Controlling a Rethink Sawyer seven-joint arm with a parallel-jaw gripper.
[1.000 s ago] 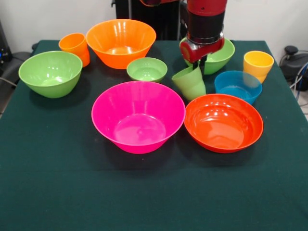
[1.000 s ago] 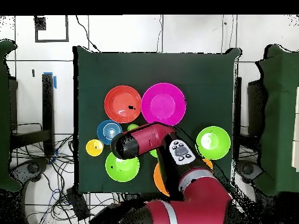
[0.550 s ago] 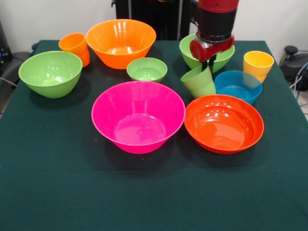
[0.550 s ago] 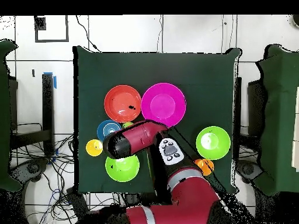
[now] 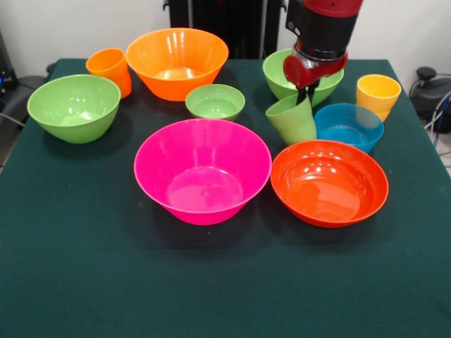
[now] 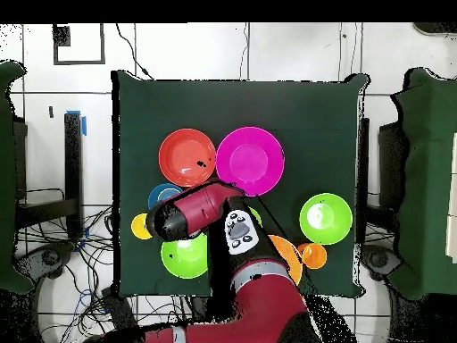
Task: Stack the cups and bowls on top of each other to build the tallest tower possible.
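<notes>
Nearest the camera in the front view sit the large pink bowl (image 5: 202,170) and, just beside it, the red-orange bowl (image 5: 328,182), both upright and empty on the dark green tablecloth (image 5: 106,282). Behind them the gripper (image 5: 307,96) hangs over the tilted green cup (image 5: 292,119), its fingers pinching the cup's rim, next to the translucent blue bowl (image 5: 348,126). No tower exists yet. To do this step well, the cup should probably be kept level, lifted clear of the blue bowl's rim, then centred over the pink bowl before release. Farther back stand the small green bowl (image 5: 215,101), two light green bowls, the orange bowl (image 5: 177,62), the orange cup (image 5: 110,69) and the yellow-orange cup (image 5: 377,95). Beyond is a pale wall; overhead, cables trail on the tiled floor.
</notes>
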